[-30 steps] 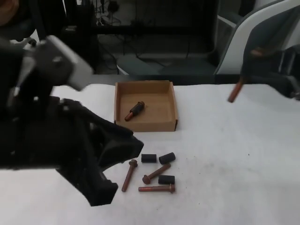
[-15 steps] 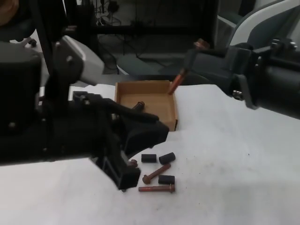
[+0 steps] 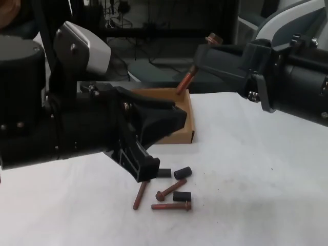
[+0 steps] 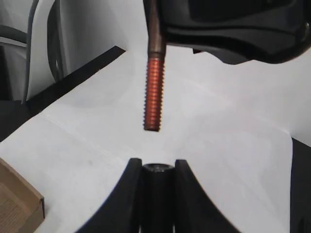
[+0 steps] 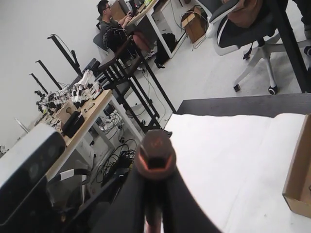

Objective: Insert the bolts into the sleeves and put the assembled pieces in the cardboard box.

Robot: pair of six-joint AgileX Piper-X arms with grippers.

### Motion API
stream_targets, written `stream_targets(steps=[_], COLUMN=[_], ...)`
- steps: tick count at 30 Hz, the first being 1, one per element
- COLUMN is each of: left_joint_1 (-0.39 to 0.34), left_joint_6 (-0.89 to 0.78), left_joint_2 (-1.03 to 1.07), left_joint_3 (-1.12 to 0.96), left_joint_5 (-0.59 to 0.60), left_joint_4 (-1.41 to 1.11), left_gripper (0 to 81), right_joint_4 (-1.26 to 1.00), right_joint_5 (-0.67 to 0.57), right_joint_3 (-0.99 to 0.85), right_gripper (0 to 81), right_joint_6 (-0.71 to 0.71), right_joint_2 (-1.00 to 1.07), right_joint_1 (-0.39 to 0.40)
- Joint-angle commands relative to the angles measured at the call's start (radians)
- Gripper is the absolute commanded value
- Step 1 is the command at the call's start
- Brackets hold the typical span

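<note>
- On the left gripper [image 4: 158, 166], the fingers [image 4: 132, 194] pinch a black sleeve [image 4: 158, 201] between them. Its open end faces out past the fingertips.
- On the right gripper [image 5: 155, 187], the fingers [image 5: 130, 206] are clamped on the shank of a copper-coloured bolt [image 4: 154, 92]. The hex head [image 5: 154, 154] stands proud behind them.
- High view: the held bolt sits upper centre of the frame. It is tilted, with the head up and the threaded end down and to the left, over the far rim of the cardboard box [image 3: 187, 115].
- The left arm [image 3: 77, 128] fills the left half of the high view and hides most of the box.
- Left wrist view: the threaded tip points toward the sleeve's mouth, roughly in line with it. The two are near but apart, and white counter shows in the gap.
- The counter [image 3: 256, 179] is covered in white. Spare parts lie lower centre of the high view, on the near side of the box.
- There are three loose bolts [image 3: 171, 206]: one flat across, one angled just above it, and one steeper at their left.
- Of the loose sleeves [image 3: 182, 172], two lie in plain sight. A third, just left of the upper one, is half hidden by the left arm.
</note>
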Motion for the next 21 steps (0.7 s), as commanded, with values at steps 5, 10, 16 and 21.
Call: stream_targets(steps=[5, 10, 16, 21], left_joint_1=[0.002, 0.002, 0.002, 0.000], left_joint_6=[0.000, 0.000, -0.027, -0.039], left_joint_2=[0.000, 0.000, 0.000, 0.000], left_joint_3=[-0.002, -0.002, -0.002, -0.002], left_joint_5=[-0.041, -0.037, -0.037, -0.022], left_joint_4=[-0.023, -0.023, -0.023, -0.023], left_gripper=[1.7, 1.7, 1.7, 1.7], right_joint_4=[0.035, 0.047, 0.054, 0.054], right_joint_5=[-0.053, -0.056, -0.071, -0.071], right_joint_3=[-0.015, -0.015, -0.015, -0.015], right_gripper=[0.6, 0.6, 0.6, 0.6], right_joint_6=[-0.036, -0.051, -0.061, -0.086], right_joint_2=[0.002, 0.002, 0.002, 0.002], right_joint_1=[0.002, 0.002, 0.002, 0.002])
